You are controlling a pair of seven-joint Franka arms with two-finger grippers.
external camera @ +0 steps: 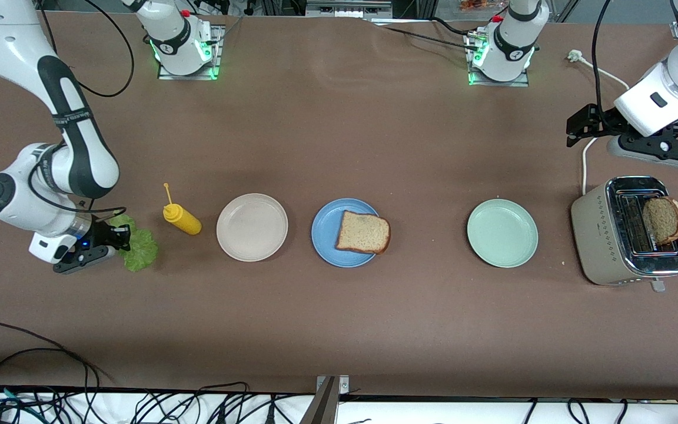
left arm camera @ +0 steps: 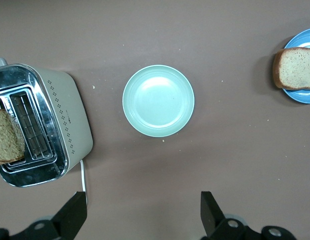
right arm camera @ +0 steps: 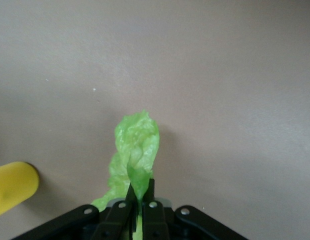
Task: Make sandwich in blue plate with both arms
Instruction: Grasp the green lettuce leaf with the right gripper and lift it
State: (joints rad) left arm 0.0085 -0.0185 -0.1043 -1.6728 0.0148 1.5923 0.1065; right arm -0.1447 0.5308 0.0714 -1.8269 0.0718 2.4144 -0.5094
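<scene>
The blue plate [external camera: 326, 250] [left arm camera: 301, 95] sits mid-table with one brown bread slice [external camera: 364, 232] [left arm camera: 295, 67] lying on it. A second slice [external camera: 662, 219] [left arm camera: 6, 137] stands in the toaster's slot. The ruffled green lettuce leaf [external camera: 140, 250] [right arm camera: 137, 140] is at the right arm's end of the table. My right gripper [external camera: 118, 237] [right arm camera: 140, 186] is low there, shut on the leaf's edge. My left gripper [external camera: 583, 125] [left arm camera: 143, 215] hangs wide open and holds nothing, over bare table by the toaster's white cord.
A yellow squeeze bottle [external camera: 181, 218] [right arm camera: 12, 185] lies between the lettuce and a beige-white plate [external camera: 252, 227]. A mint-green plate [external camera: 502, 232] [left arm camera: 158, 100] sits between the blue plate and the toaster [external camera: 598, 235] [left arm camera: 70, 115]. Cables run along the front edge.
</scene>
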